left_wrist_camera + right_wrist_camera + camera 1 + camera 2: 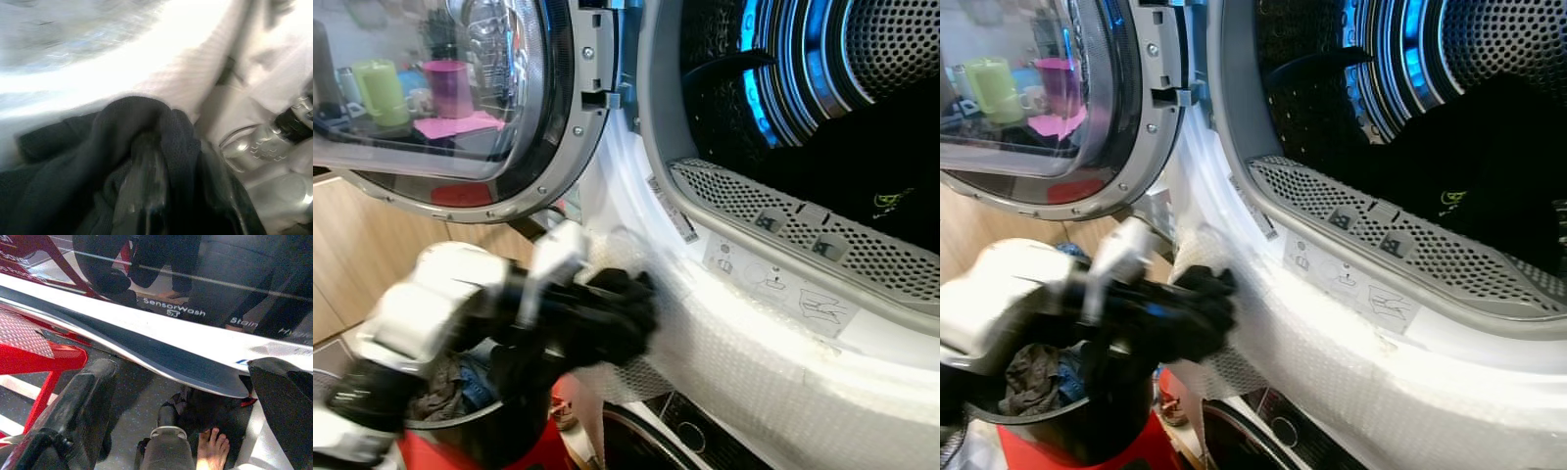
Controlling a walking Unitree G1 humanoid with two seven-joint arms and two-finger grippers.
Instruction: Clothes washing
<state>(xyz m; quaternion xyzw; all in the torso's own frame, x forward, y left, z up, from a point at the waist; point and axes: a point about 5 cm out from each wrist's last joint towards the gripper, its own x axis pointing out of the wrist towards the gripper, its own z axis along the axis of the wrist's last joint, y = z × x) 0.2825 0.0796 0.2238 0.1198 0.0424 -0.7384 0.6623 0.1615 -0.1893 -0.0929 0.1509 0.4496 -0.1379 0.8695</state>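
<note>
So the left gripper point(631, 304) is clamped on a bunched-up black garment point(607, 323), sitting lower left of centre in the head views, right up against the white front of the machine point(783, 382) and below the lip of the opening. The drum point(822, 59) is up in the top right, with some dark laundry point(1489, 166) already inside. Big risk I see: the load sits below the door rim point(773, 220), so if the arm pushes straight in, the fabric just smears along the white panel and gets peeled out of the fingers. Looks like it needs a lift first. The open door point(460, 98) hangs at upper left, close above the arm, so a careless lift could clip it. Any loose cloth hanging could snag on the rim's perforated strip, too. Basket point(1058, 421) with more clothes sits bottom left, so a drop probably lands there or on the floor. Right gripper point(186, 382) hangs low with its fingers apart, a person's bare foot point(212, 450) on the floor beyond it.
</note>
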